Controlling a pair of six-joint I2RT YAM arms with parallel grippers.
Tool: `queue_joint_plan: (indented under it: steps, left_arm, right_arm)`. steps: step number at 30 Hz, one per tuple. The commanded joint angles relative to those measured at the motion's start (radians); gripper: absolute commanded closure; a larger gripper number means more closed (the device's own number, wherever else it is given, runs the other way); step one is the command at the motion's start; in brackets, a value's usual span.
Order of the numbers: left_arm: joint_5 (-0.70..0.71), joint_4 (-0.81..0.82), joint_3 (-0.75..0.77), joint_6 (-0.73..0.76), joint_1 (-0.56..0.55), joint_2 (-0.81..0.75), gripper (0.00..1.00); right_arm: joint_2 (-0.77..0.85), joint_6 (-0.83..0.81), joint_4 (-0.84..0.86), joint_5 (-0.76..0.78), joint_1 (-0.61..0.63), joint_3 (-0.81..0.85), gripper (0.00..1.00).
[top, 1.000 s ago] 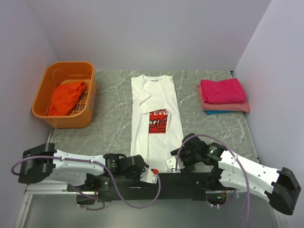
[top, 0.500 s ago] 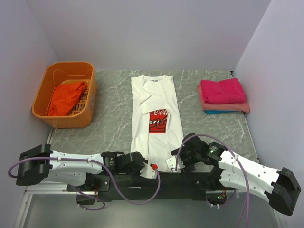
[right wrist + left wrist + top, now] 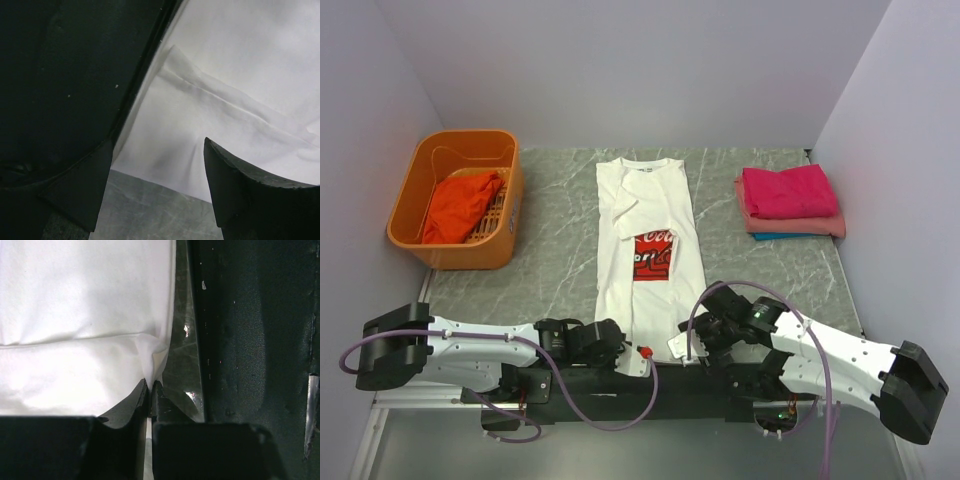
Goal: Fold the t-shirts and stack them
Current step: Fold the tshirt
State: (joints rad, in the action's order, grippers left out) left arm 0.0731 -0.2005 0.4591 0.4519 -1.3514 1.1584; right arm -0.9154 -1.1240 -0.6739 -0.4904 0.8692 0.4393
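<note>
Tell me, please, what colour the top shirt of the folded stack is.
The top shirt is magenta, clearest in the top view.

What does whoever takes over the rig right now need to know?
Left gripper: shut on the left hem corner of the white t-shirt.
Right gripper: open over the other hem corner, not gripping.
White t-shirt: mid-table, already narrowed into a long strip, hem towards the arms.
Done: magenta t-shirt on pink t-shirt on blue t-shirt, folded and stacked at far right.
Left: probably grip the right corner, fold the white strip over and add it to the stack. Then do the orange-red t-shirt, which lies crumpled in the orange basket.
</note>
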Motion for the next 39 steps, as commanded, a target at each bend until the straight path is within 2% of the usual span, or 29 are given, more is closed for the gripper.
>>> queue_joint_plan:
  steps: [1, 8, 12, 22, 32, 39]
  left_arm:
    - [-0.029, 0.026, -0.002, -0.001, 0.005, -0.019, 0.92]
    - [-0.03, 0.03, -0.003, -0.004, 0.005, -0.026, 0.95]
    - [-0.029, 0.029, -0.007, -0.002, 0.005, -0.034, 0.95]
    - [-0.012, 0.038, -0.013, -0.002, 0.005, -0.062, 0.96]
    - [-0.013, 0.036, -0.014, 0.001, 0.005, -0.055, 0.97]
    - [-0.016, 0.038, -0.014, 0.001, 0.005, -0.054, 0.97]
  right_arm:
    - [0.001, -0.014, -0.029, -0.071, 0.025, 0.041, 0.2]
    - [-0.066, 0.066, 0.055, 0.003, 0.125, 0.032, 0.21]
    - [-0.099, 0.104, 0.086, 0.021, 0.128, 0.039, 0.27]
    - [-0.103, 0.168, 0.154, 0.111, 0.128, 0.024, 0.34]
    - [-0.1, 0.171, 0.142, 0.136, 0.126, 0.016, 0.42]
    - [-0.031, 0.161, 0.093, 0.098, 0.134, 0.016, 0.39]
